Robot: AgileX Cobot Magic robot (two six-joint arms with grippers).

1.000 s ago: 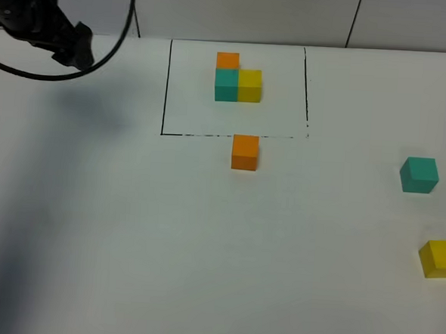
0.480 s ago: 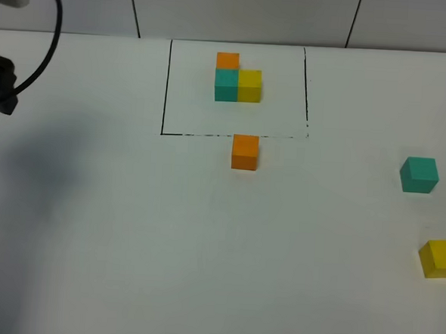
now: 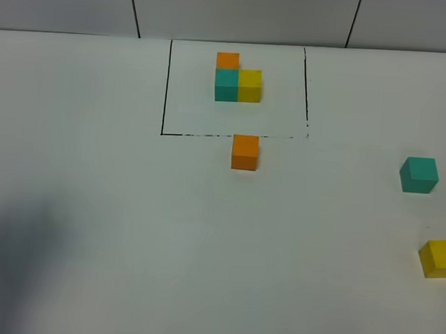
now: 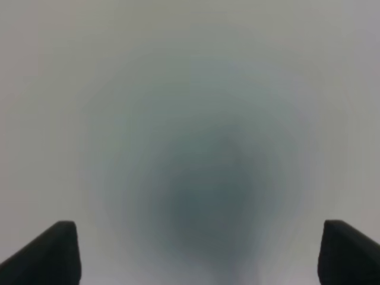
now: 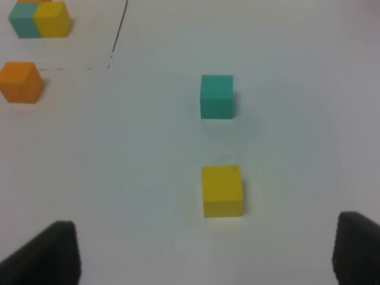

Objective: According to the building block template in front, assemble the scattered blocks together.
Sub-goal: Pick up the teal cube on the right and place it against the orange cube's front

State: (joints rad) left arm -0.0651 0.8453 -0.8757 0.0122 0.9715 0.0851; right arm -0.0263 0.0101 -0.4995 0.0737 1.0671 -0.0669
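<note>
The building block template (image 3: pixel 238 81), an orange, teal and yellow L-shaped cluster, sits inside a black-line rectangle at the back middle. Of the scattered blocks, the orange cube (image 3: pixel 245 152) lies just in front of the rectangle's front line. The teal cube (image 3: pixel 419 175) and yellow cube (image 3: pixel 439 258) lie apart at the far right. Neither arm shows in the exterior high view. My right gripper (image 5: pixel 206 249) is open above the table, with the yellow cube (image 5: pixel 222 190) and the teal cube (image 5: pixel 217 96) ahead of it. My left gripper (image 4: pixel 203 252) is open over bare, blurred table.
The white table (image 3: pixel 128 229) carries a dark shadow at its front left. A grey panelled wall (image 3: pixel 240 13) runs along the back edge. The right wrist view also catches the orange cube (image 5: pixel 21 82) and part of the template (image 5: pixel 40 19).
The left arm has withdrawn leftward out of the exterior high view. Its shadow has slid toward the front left. The blocks have not moved.
</note>
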